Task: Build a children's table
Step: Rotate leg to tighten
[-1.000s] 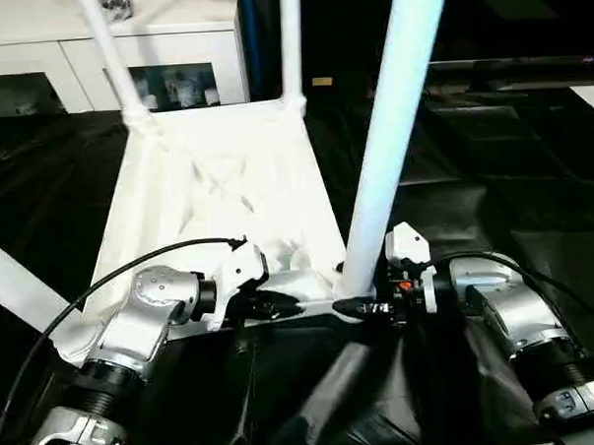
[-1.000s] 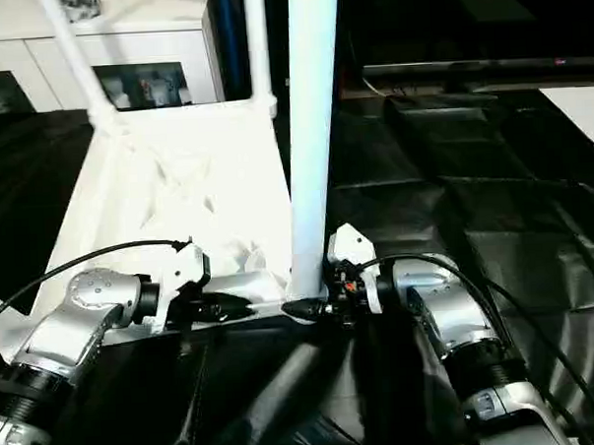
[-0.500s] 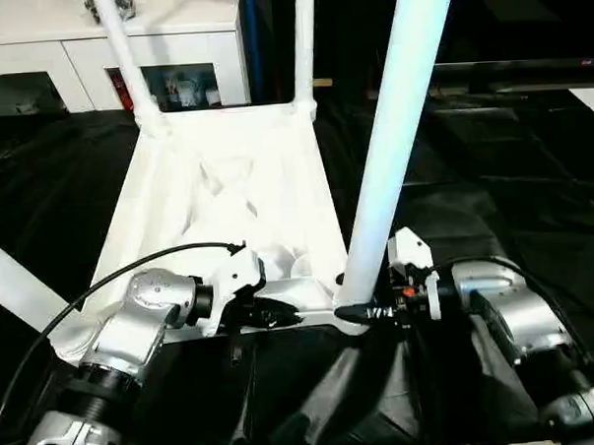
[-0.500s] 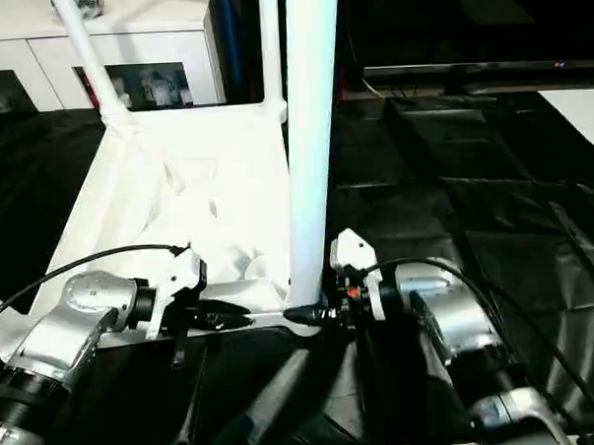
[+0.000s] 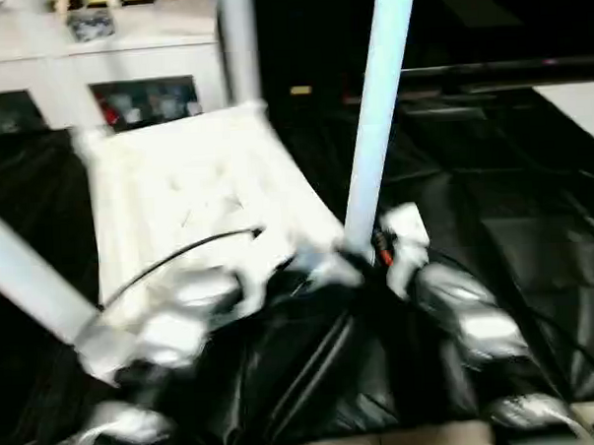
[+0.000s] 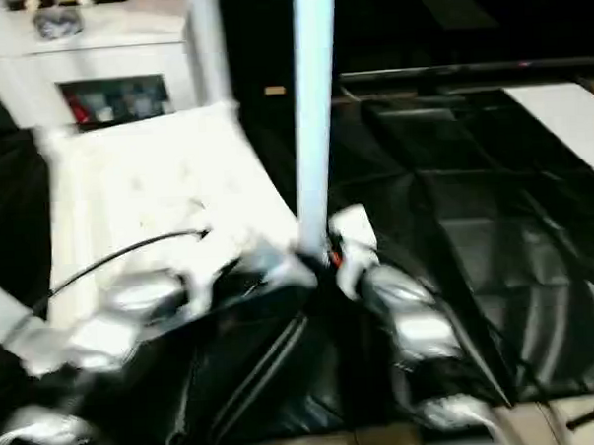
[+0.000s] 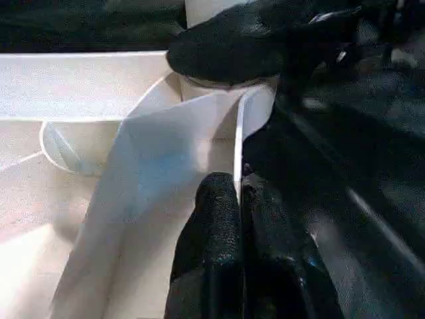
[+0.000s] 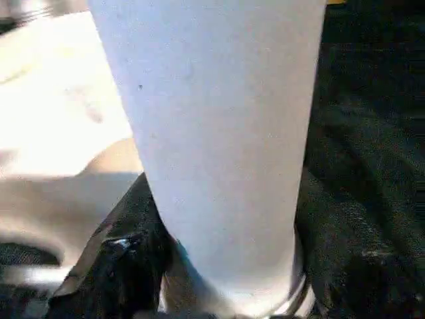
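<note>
The white tabletop lies underside up on black cloth, with legs standing in its corner sockets. The near right leg rises tall by my right arm. Another leg stands at the far corner, and a third leg slants out at the left. My left gripper is shut on the tabletop's thin near rim, one black finger on each side. My right gripper holds the base of the near right leg at its socket, one finger against it.
A white cabinet with glass-fronted shelves stands behind the table. Crumpled black cloth covers the floor to the right and in front. A pale strip of floor shows at the far right.
The whole picture has swung and smeared, so the camera moved. Both grippers keep their holds at the near edge, and that edge with its leg sits higher in the picture than before.
</note>
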Robot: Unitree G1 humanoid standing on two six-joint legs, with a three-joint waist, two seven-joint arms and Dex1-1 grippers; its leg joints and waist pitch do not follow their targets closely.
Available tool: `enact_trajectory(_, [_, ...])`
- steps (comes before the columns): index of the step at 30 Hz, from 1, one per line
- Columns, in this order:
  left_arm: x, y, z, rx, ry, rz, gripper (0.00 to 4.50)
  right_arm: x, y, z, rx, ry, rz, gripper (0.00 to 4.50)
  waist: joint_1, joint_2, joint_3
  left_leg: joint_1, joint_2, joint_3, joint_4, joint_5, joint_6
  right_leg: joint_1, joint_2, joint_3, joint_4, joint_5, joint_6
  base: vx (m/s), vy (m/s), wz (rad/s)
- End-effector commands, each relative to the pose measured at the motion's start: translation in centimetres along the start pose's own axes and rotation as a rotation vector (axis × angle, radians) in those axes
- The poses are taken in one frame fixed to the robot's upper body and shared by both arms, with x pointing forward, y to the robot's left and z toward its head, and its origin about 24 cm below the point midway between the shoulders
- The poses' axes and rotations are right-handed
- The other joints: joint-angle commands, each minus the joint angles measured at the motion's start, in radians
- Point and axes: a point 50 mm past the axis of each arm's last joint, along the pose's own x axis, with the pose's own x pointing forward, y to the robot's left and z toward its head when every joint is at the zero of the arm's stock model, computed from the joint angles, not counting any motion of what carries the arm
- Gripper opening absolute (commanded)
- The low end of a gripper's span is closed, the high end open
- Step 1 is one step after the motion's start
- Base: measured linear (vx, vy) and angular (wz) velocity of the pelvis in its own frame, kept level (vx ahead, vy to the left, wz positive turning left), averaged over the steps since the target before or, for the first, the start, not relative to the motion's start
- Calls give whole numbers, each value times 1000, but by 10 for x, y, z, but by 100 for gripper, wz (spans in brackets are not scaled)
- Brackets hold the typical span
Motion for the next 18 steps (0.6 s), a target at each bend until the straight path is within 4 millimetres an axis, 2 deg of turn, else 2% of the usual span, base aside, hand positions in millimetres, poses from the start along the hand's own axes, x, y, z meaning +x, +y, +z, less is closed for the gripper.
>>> enact_trajectory(1, [21,-21,24,2,-107,-59,0,15,40,-5,22,19,74,240,0,-8,-45,24,48,-43,-98,-398,-55,12,-49,22,-103,-431,-146,0,0,0])
enact_trajectory(2, [21,-21,25,3,-109,-60,0,15,40,-3,22,10,69,240,0,-6,-46,24,50,-41,-97,-395,-50,10,-46,23,-101,-383,-154,0,0,0])
enact_trajectory(5, [20,-21,25,4,-111,-61,0,16,39,0,68,-22,59,240,0,-6,-49,19,49,-38,-97,-366,-34,17,-42,23,-92,-292,-174,0,0,0])
enact_trajectory(6, [16,-17,21,11,-104,-59,0,14,35,4,95,-47,67,310,0,-2,-50,20,49,-35,-95,-349,-23,18,-42,24,-90,-255,-187,0,0,0])
enact_trajectory(9, [12,-14,19,29,-102,-65,0,11,30,6,87,-62,86,315,0,-3,-51,17,49,-34,-93,-333,-10,21,-43,24,-88,-232,-196,0,0,0])
enact_trajectory(10, [7,-12,16,38,-101,-76,0,8,27,9,46,-71,112,329,0,0,-51,17,49,-33,-93,-325,-9,22,-43,23,-87,-224,-200,0,0,0])
enact_trajectory(12, [3,-11,14,46,-98,-90,0,4,22,12,9,-77,132,353,2,-3,-53,15,50,-32,-91,-301,-2,25,-42,23,-85,-197,-204,0,0,0])
enact_trajectory(13, [-3,-9,11,66,-87,-116,0,-1,14,14,-42,-77,162,353,4,-7,-53,15,50,-32,-91,-292,5,27,-43,22,-84,-190,-209,0,0,0])
enact_trajectory(15, [-8,-8,8,93,-74,-145,0,-7,7,14,-93,-62,212,353,7,-7,-53,14,51,-31,-88,-276,16,29,-42,22,-82,-178,-215,0,0,0])
enact_trajectory(16, [-9,-8,7,99,-70,-151,0,-9,5,14,-105,-57,225,353,10,-13,-54,13,52,-30,-86,-259,27,30,-45,23,-79,-168,-218,0,0,0])
enact_trajectory(17, [-12,-7,6,111,-63,-166,0,-12,2,13,-129,-42,264,353,15,-8,-54,18,54,-28,-85,-249,30,25,-44,23,-80,-161,-225,0,0,0])
enact_trajectory(18, [-14,-7,6,118,-60,-173,0,-14,0,13,-140,-33,291,353,17,-15,-53,17,54,-26,-84,-243,34,25,-43,24,-79,-156,-228,0,0,0])
